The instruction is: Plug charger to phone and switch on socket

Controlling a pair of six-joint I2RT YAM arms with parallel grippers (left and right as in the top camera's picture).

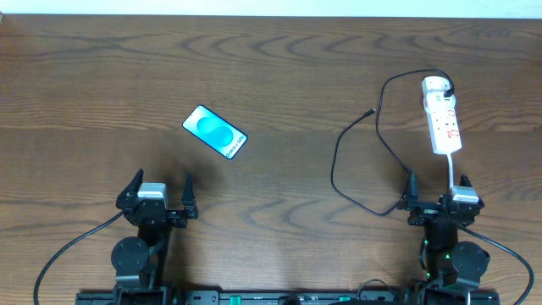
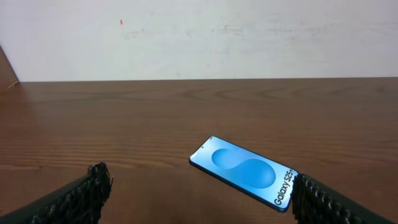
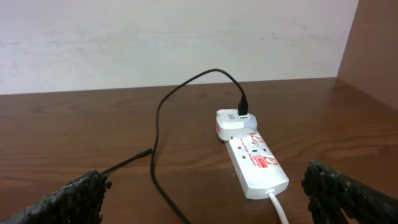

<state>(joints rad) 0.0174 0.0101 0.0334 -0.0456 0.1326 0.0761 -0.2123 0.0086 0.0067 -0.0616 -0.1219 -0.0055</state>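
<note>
Dark wood-grain tabletop (image 1: 279,68) carries everything, and the task looks unstarted. Left claw (image 1: 163,180) stands wide and empty; the slim rectangular smartphone (image 1: 214,131) with a lit blue-cyan screen lies flat ahead of it, slightly right. Right claw (image 1: 437,180) gapes equally, holding nothing, the narrow white power strip (image 1: 443,123) with red markings just ahead. The long thin black charger cable (image 1: 333,169) leaves a white adapter (image 3: 235,121) at the strip's far end and loops to that claw's left, its small plug tip (image 1: 371,111) free, well apart from the phone. Plugging and switching remain.
</note>
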